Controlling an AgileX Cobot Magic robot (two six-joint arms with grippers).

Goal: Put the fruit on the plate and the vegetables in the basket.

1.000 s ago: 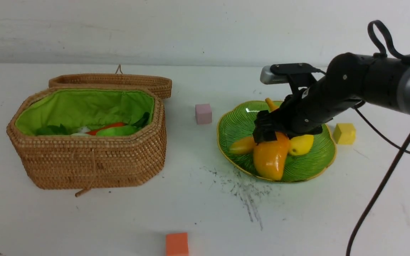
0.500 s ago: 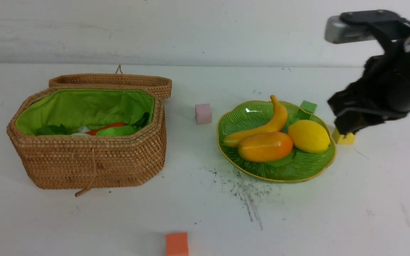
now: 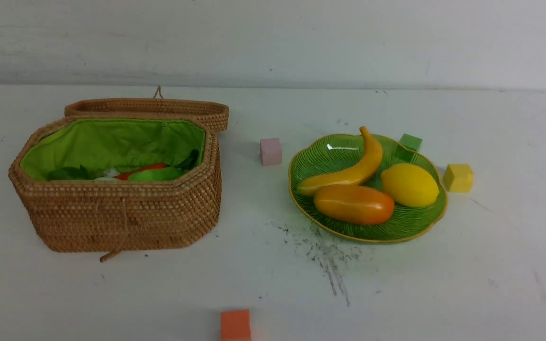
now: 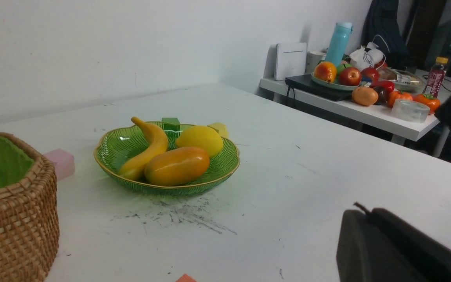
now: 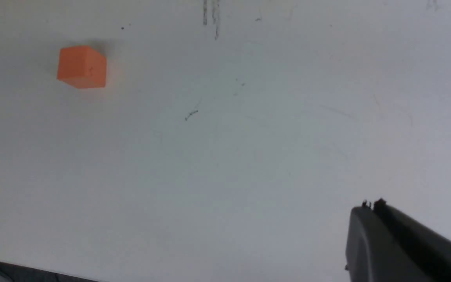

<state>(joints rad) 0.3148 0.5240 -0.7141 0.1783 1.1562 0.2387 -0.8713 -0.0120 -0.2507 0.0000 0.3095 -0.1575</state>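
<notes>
The green plate [image 3: 420, 222] holds the banana [image 3: 349, 170], the lemon [image 3: 409, 184] and the orange-red mango [image 3: 353, 203]; the plate [image 4: 225, 172] also shows in the left wrist view. The wicker basket [image 3: 121, 213] stands open at the left, with the carrot [image 3: 140, 169], the light-green gourd [image 3: 157, 174] and a bit of the white radish [image 3: 107, 175] inside. Neither arm shows in the front view. My left gripper [image 4: 366, 213] is shut and empty, well away from the plate. My right gripper [image 5: 371, 206] is shut and empty over bare table.
Small cubes lie on the white table: pink [image 3: 271, 151], green [image 3: 409, 142] behind the plate, yellow [image 3: 459, 177] at its right, orange [image 3: 235, 325] at the front edge and in the right wrist view [image 5: 81, 66]. A side table [image 4: 350, 111] with clutter stands beyond.
My right arm let go of the mango, rose off the plate to the right and left the front view. The mango tipped over and now lies flat on the plate.
</notes>
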